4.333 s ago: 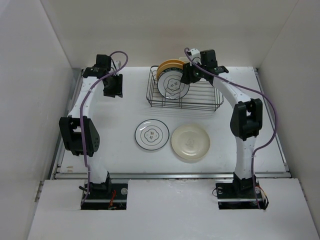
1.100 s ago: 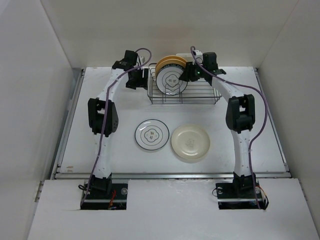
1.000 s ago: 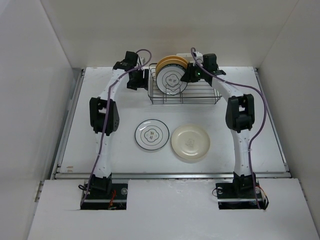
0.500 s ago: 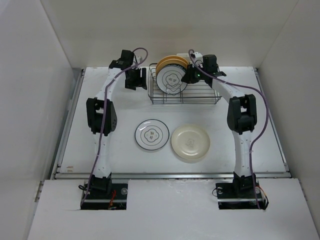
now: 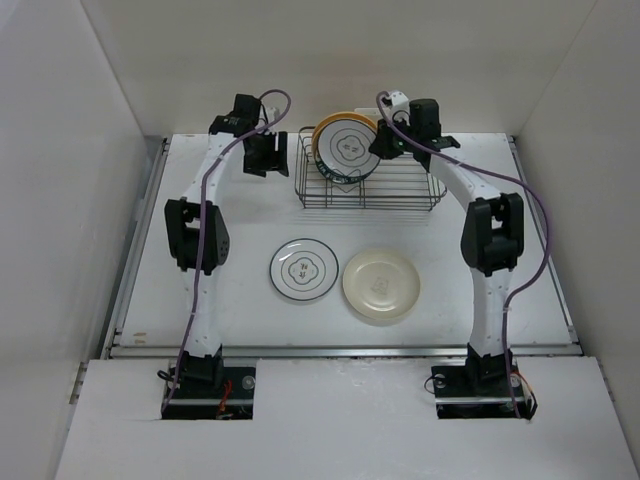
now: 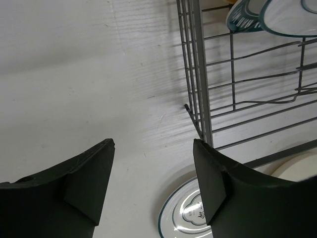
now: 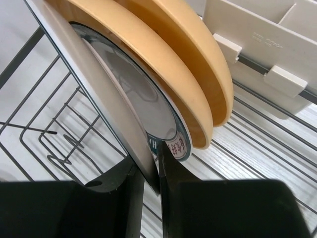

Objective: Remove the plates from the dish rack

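Inside dish rack [image 5: 400,192], plates [image 5: 350,148] on edge

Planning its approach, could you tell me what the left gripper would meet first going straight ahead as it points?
The open left gripper would likely meet bare white tabletop first, beside the black wire dish rack; depth is unclear.

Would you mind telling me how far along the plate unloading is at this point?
Two plates are out: a ringed plate and a cream plate lie flat on the table. In hand: the right gripper is shut on the front plate at its rim, in the rack. Left: a teal-rimmed plate and two yellow plates stand behind it. The left gripper is open beside the rack.
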Robot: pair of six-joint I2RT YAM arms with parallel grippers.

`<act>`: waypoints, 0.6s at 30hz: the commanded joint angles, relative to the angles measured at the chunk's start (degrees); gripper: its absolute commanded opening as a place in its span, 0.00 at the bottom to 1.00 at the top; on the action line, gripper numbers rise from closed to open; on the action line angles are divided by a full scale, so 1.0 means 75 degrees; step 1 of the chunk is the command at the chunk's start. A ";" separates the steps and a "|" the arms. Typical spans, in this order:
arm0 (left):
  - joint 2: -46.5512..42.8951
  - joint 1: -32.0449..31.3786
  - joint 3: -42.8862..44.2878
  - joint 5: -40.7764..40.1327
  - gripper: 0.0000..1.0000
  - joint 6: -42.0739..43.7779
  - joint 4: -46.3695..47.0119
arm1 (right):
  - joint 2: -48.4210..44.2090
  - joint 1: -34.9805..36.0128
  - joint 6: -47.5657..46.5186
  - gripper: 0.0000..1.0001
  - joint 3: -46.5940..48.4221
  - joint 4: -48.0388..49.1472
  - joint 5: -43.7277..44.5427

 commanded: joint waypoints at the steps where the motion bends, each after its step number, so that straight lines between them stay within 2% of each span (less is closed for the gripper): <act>1: -0.0680 0.0108 0.0112 -0.0228 0.62 0.0166 -0.0176 | -0.0802 0.0080 -0.0126 0.00 0.0239 0.0018 0.0753; 4: -0.0879 0.0178 0.0112 -0.0510 0.63 0.0247 -0.0012 | -0.1153 0.0175 -0.0221 0.00 0.0133 0.0018 0.1128; 12: -0.1513 0.0401 -0.0404 -0.0756 0.63 0.0319 0.0222 | -0.2127 0.0409 -0.0291 0.00 -0.0347 -0.0051 0.0790; 15: -0.1782 0.0553 -0.0649 -0.0827 0.63 0.0319 0.0152 | -0.2501 0.0479 -0.0221 0.00 -0.0580 -0.0344 0.0288; 18: -0.2121 0.0869 -0.1059 -0.0827 0.63 0.0319 0.0221 | -0.2748 0.0666 -0.0221 0.00 -0.1201 -0.0789 -0.1199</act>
